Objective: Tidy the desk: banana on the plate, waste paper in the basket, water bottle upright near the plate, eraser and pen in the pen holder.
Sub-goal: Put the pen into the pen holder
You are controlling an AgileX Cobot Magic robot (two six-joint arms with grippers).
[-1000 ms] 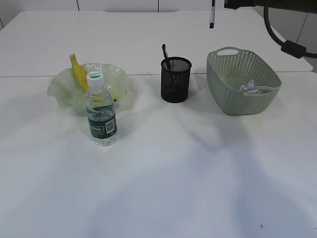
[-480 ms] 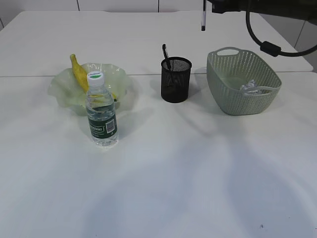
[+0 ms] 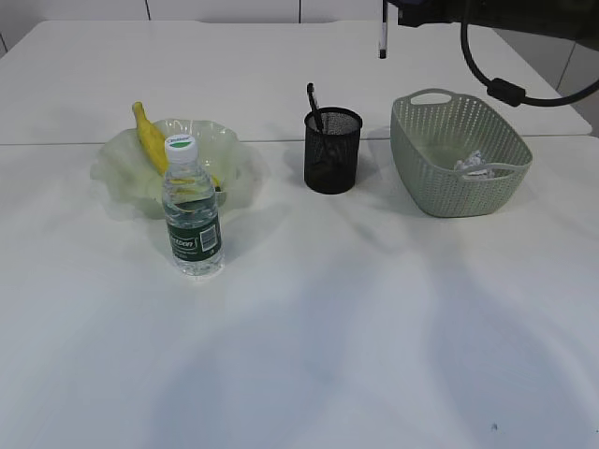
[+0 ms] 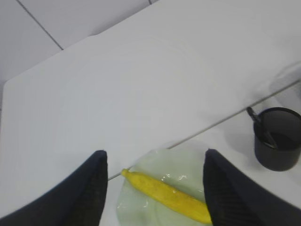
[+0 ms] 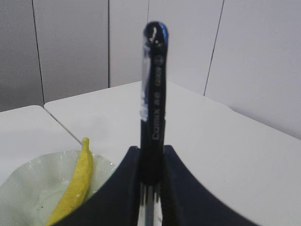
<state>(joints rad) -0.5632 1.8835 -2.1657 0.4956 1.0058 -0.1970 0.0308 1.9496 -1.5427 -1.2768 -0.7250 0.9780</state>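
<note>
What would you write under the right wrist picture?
Right gripper holds a pen upright; banana on plate behind.

I am seeing a yellow banana (image 3: 149, 137) showing against a translucent pale-green plate (image 3: 117, 164). At its 5 o'clock, the clear water bottle (image 3: 192, 213) is wearing a dark green label and white cap. The pen holder (image 3: 332, 151) is black mesh, the perforated basket (image 3: 458, 152) grey-green, the pen (image 5: 153, 110) black.
</note>
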